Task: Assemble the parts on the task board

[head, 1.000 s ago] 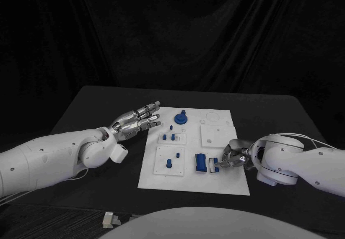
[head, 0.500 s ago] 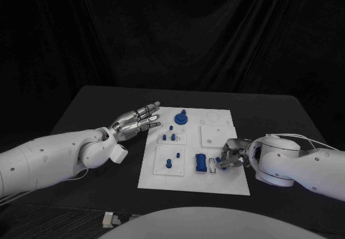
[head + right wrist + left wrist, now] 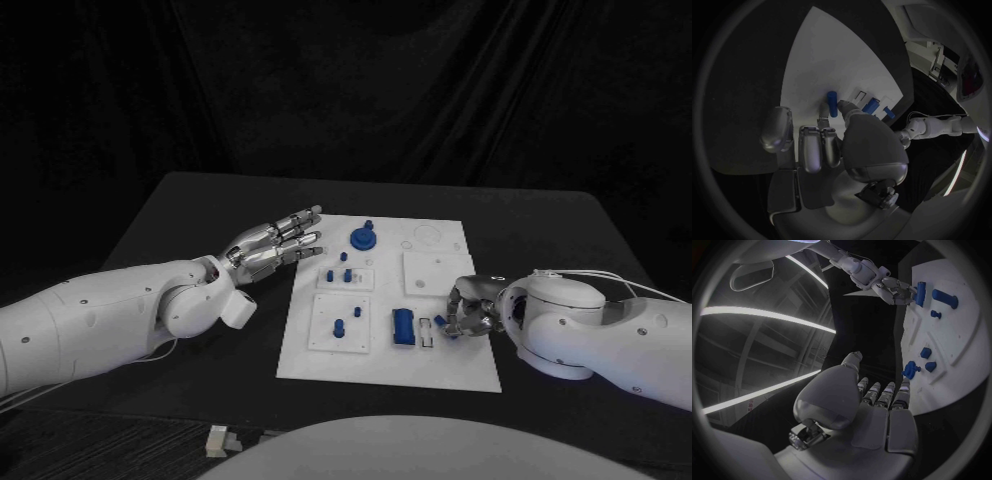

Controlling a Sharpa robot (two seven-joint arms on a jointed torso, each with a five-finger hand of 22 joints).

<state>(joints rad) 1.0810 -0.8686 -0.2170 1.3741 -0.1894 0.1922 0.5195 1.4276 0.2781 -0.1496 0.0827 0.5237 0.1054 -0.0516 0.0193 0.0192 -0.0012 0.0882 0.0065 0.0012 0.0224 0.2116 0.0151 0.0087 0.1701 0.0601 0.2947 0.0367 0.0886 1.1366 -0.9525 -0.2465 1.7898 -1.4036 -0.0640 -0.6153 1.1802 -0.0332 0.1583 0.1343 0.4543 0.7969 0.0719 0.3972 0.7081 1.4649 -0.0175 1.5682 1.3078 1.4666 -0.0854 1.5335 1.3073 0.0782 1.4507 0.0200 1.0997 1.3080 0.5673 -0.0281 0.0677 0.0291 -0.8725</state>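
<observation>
The white task board (image 3: 447,370) lies flat in the middle of the black table (image 3: 188,200), so both arms can reach it from their own sides. Small blue parts sit on it. A round blue part with a peg (image 3: 364,238) stands near the far end, two little blue pegs (image 3: 340,274) stand in a small square below it, and a longer blue peg (image 3: 339,326) stands in the bigger square near the front. Beside that, a thick blue cylinder lies flat in its slot. The right hand (image 3: 467,312) is down at the front right part of the board, just beside the blue cylinder. Its fingers are curled in around a small blue piece (image 3: 832,104), pinching it at the fingertips. It looks like the hand holds the piece this way so it can push it down into a slot on the board, but I cannot tell if the piece is already in its slot. The left hand (image 3: 274,243) holds nothing. Its fingers are spread out and stretched flat, and it hangs just beside the left edge of the board, near the far end. I think it waits there so it stays out of the way of the right hand, yet stays close enough to help. The next move probably needs a slow, straight push, since a small piece can tip or slip if it goes in crooked.
</observation>
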